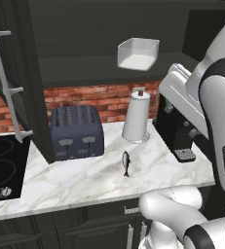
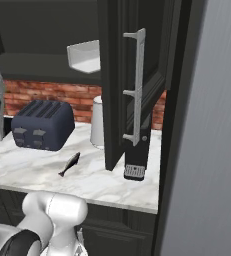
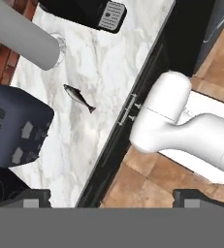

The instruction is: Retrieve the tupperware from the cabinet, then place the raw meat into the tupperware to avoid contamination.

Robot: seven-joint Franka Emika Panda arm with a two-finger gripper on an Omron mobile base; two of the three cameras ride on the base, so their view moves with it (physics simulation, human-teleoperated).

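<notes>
Tupperware [image 1: 138, 53]: white, open-topped, set on the dark inner shelf [image 1: 84, 68] of the cabinet [image 2: 132, 90], whose doors are swung open; seen above the paper-towel roll [image 1: 136, 116].

Raw meat [image 1: 126, 163]: small dark fish, laid flat on the marble desk [image 1: 84, 180], near its front edge, between the toaster [image 1: 77, 131] at the left and the coffee machine [image 1: 175, 131] at the right; apart from all of them.

Hand [image 3: 111, 198]: held high above the desk's front edge, looking down; fingertips [image 3: 28, 197] set wide apart, nothing gripped.

Stovetop [image 1: 2, 170]: black, let into the desk at the far left.
</notes>
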